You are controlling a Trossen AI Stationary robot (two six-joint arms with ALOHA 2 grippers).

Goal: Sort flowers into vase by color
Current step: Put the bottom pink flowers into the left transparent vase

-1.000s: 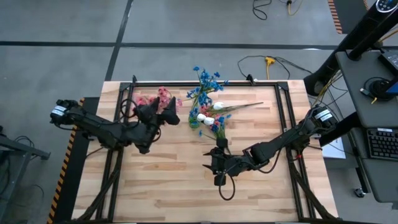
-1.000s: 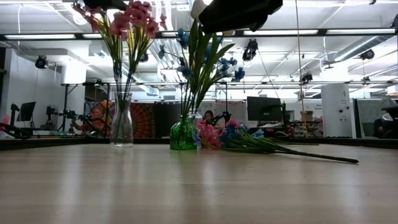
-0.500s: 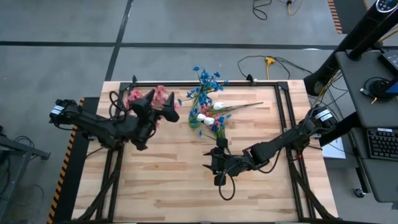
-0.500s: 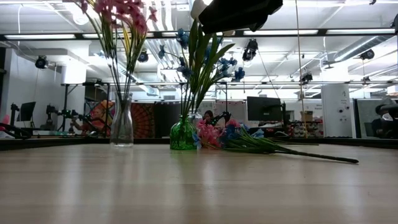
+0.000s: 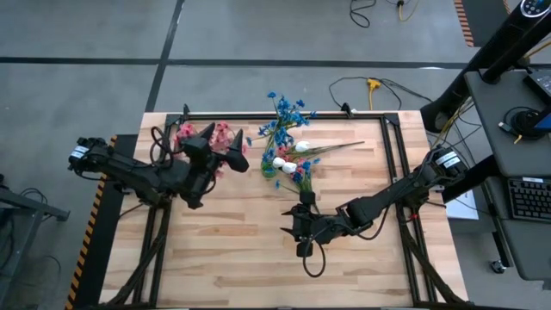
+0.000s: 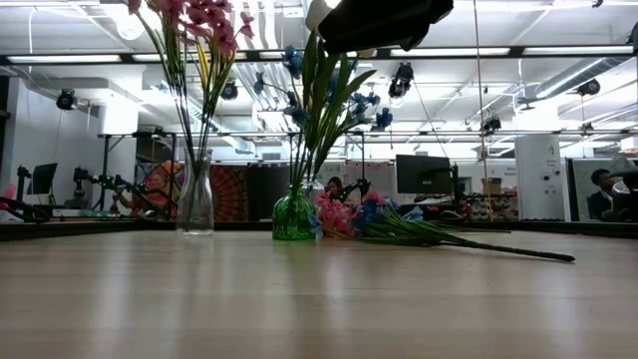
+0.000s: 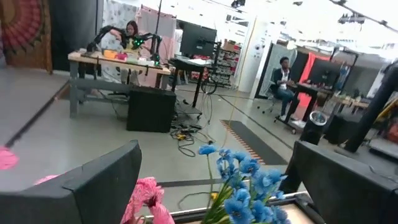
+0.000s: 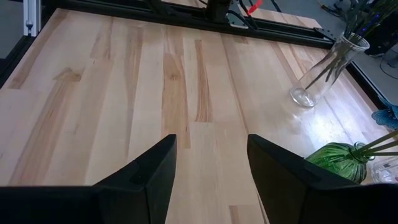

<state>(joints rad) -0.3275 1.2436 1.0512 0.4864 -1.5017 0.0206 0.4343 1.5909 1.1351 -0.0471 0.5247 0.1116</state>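
Pink flowers (image 5: 205, 133) just beyond open left hand (image 5: 219, 148)

Pink flowers (image 5: 222, 133): thin green stems upright in a clear glass vase (image 6: 195, 199), blossoms directly beside the wide-open left pincer (image 5: 219, 154).
Blue flowers (image 5: 284, 112): sprigs standing in a green glass vase (image 6: 293, 214), between the two pincers.
Loose flowers (image 6: 399, 225): pink and blue sprigs lying flat on the counter (image 5: 241, 250), just beyond the empty, part-open right pincer (image 5: 295, 226), stems pointing away from the green vase.
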